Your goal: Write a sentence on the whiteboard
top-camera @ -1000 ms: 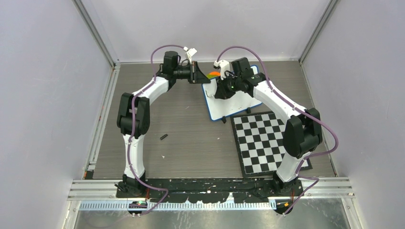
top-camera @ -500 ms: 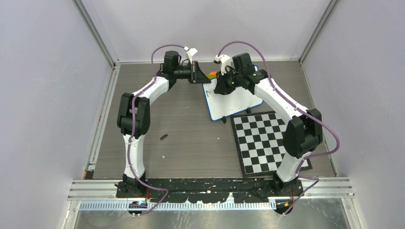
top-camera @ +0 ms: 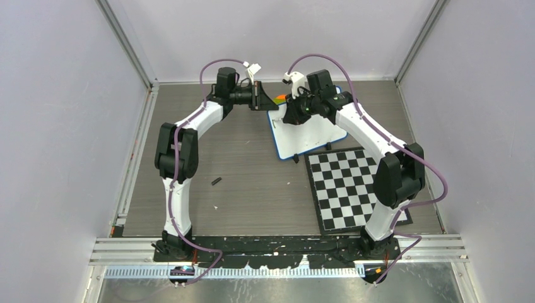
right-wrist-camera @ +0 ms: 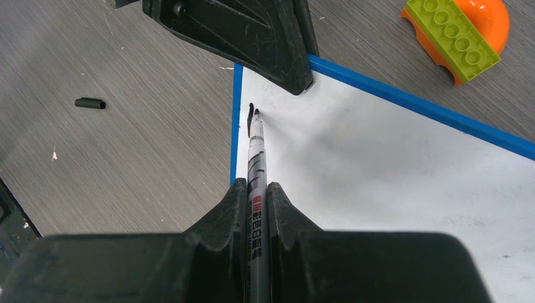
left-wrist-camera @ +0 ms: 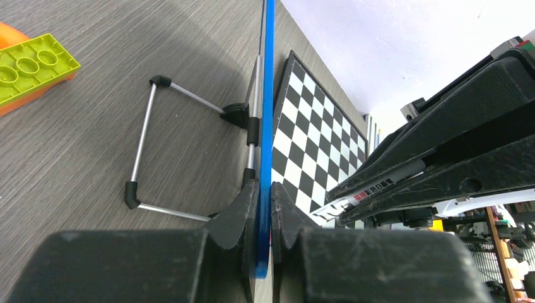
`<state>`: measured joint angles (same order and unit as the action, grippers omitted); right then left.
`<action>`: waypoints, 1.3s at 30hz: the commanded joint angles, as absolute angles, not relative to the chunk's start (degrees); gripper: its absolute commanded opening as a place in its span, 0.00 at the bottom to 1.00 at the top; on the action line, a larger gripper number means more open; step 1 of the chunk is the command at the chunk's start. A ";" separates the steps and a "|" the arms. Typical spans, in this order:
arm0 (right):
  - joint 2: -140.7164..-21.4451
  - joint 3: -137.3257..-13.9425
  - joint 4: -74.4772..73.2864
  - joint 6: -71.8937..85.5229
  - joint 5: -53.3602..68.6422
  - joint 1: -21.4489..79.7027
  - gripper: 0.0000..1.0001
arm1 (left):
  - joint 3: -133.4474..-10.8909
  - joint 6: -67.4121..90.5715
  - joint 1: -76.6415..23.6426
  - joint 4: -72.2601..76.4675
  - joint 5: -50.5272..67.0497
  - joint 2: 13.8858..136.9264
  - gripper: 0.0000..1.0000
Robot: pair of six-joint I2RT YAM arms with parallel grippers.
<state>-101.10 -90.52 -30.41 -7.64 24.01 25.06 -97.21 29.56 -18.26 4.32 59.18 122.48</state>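
The left tool (left-wrist-camera: pixel 265 196) is shut on the whiteboard (left-wrist-camera: pixel 268 95), pinching its blue rim at the far left corner with a finger on each face. The right tool (right-wrist-camera: pixel 257 189) is clamped on a marker (right-wrist-camera: pixel 255 158). The marker's tip touches the board just inside that rim, close to the left tool's finger. The rest of the white face is bare.

The right wrist and top views show a short black stroke (right-wrist-camera: pixel 251 111) at the tip. Only the left wrist shows the wire stand (left-wrist-camera: pixel 142 145) behind the board.

A checkerboard (top-camera: pixel 347 186) lies just beside the board. A cap (top-camera: pixel 216 181) sits well apart from it on the tabletop (top-camera: pixel 252 170).
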 commanded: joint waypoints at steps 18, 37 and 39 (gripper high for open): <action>-98.51 -88.92 -28.71 -8.22 19.77 23.34 0.00 | -98.18 28.52 -19.07 2.46 58.11 122.30 0.00; -99.16 -88.51 -29.59 -8.18 21.36 26.48 0.00 | -97.65 28.05 -19.08 2.22 58.01 121.91 0.00; -99.46 -89.19 -29.91 -8.30 21.36 26.78 0.00 | -97.65 27.98 -19.07 2.20 58.01 121.97 0.00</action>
